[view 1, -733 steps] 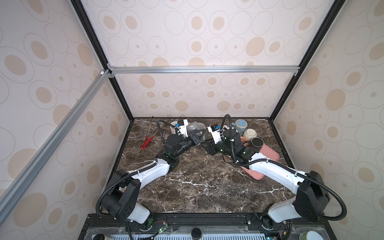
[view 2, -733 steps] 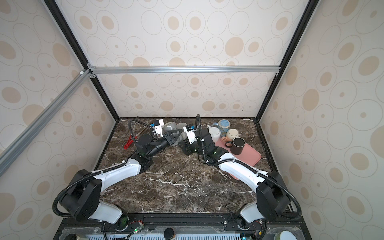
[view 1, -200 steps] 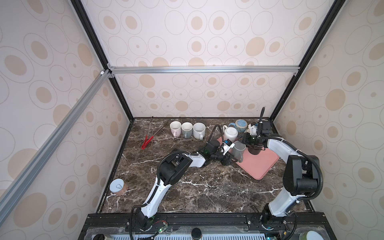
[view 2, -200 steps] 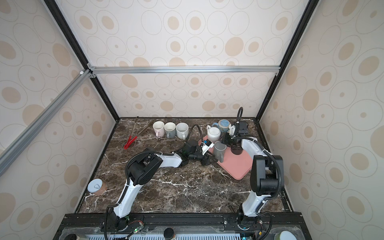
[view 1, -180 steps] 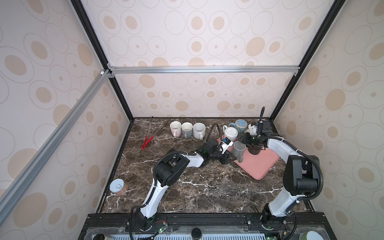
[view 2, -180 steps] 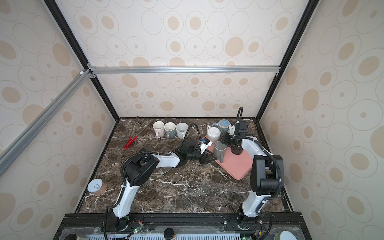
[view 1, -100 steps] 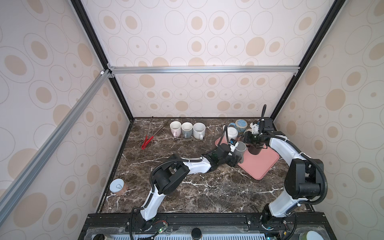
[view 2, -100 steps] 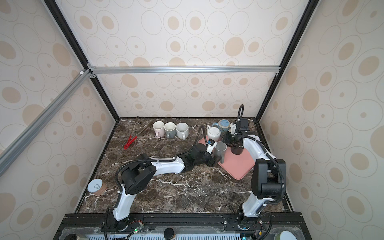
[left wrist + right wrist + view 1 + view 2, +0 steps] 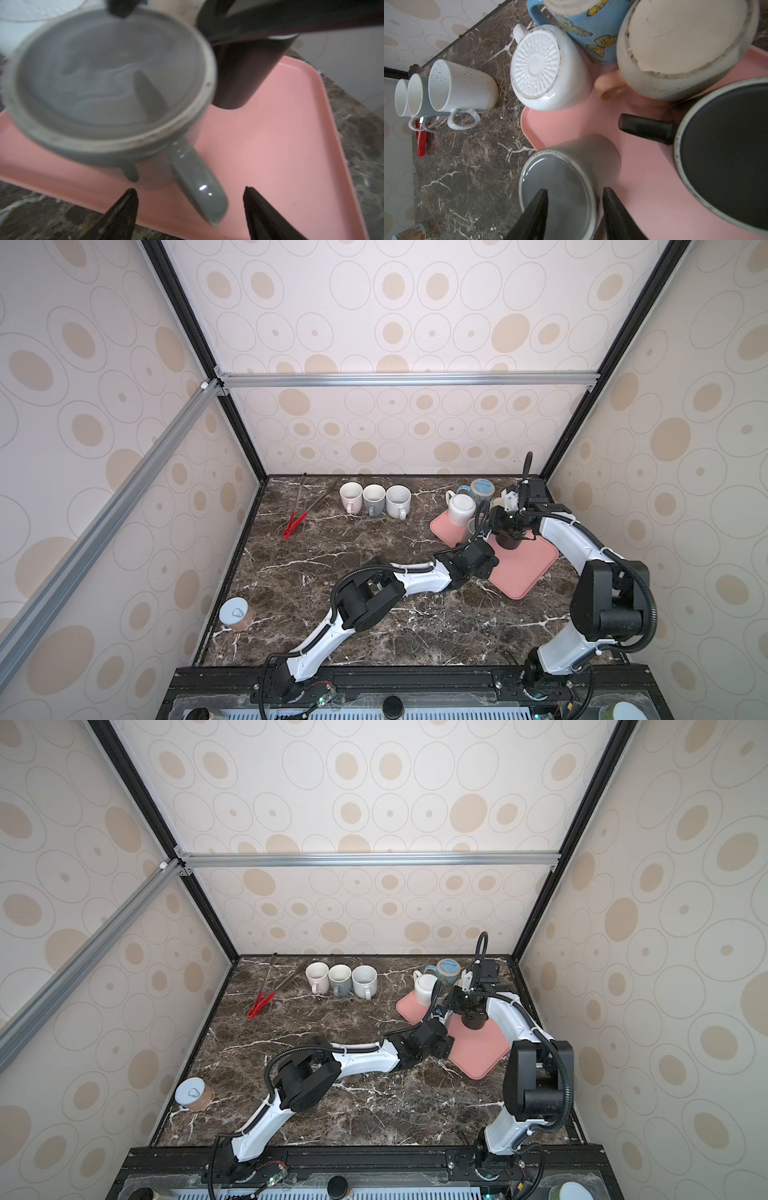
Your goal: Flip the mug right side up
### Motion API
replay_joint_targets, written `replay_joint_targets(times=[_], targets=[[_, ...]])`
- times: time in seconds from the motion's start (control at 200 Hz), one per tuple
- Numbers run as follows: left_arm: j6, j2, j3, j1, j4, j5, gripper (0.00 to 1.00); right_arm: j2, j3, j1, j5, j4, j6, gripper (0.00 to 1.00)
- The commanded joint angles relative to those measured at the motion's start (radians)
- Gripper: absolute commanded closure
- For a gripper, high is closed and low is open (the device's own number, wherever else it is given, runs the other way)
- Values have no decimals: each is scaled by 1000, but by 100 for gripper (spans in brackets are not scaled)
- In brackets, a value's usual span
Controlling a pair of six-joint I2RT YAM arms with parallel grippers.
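1. Left wrist view: the grey mug (image 9: 104,72) stands upside down, base up, on the left edge of the pink tray (image 9: 291,124). It is just beside the black mug (image 9: 245,72), at the far right of the table (image 9: 332,572).
2. The left gripper (image 9: 190,189) is released, with a fingertip on either side of the handle (image 9: 197,176) and neither touching it.
3. The right gripper (image 9: 575,190) hangs over the base, jaws parted, clamping nothing.
4. Glazed ceramic is likely stiff, fairly heavy and slippery, and could chip against its neighbours.
5. The handle looks the surest hold. Closing across it should stop the mug twisting while it is lifted clear and rolled over.
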State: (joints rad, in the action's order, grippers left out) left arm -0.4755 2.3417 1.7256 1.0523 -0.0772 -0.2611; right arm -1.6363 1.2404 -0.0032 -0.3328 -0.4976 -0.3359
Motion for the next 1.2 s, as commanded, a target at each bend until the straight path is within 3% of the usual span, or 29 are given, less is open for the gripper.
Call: replay_joint_targets(times=[0.0,0.28,0.435,0.555,0.87,1.105,1.195], targets=[[-16,-10,20,-37,30,-96,27,55,-26,-4,15,-9,-4,54],[-2,-117,-155,-89,-100,-23,40,81,-59,-6,-11,22,-29,54],[46,-170,-242,-120,-197,94,39,96,-74,-7,-31,39,-40,54],[157,-201,-285,-131,-273,217,35,122,-94,-6,-37,51,-44,54],[214,-152,-190,-172,-196,317,34,211,-194,-6,-43,102,-66,55],[219,-103,-122,-183,-144,310,48,232,-222,-6,-52,105,-69,55],[221,-94,-108,-184,-134,293,49,228,-228,-7,-65,109,-76,55]])
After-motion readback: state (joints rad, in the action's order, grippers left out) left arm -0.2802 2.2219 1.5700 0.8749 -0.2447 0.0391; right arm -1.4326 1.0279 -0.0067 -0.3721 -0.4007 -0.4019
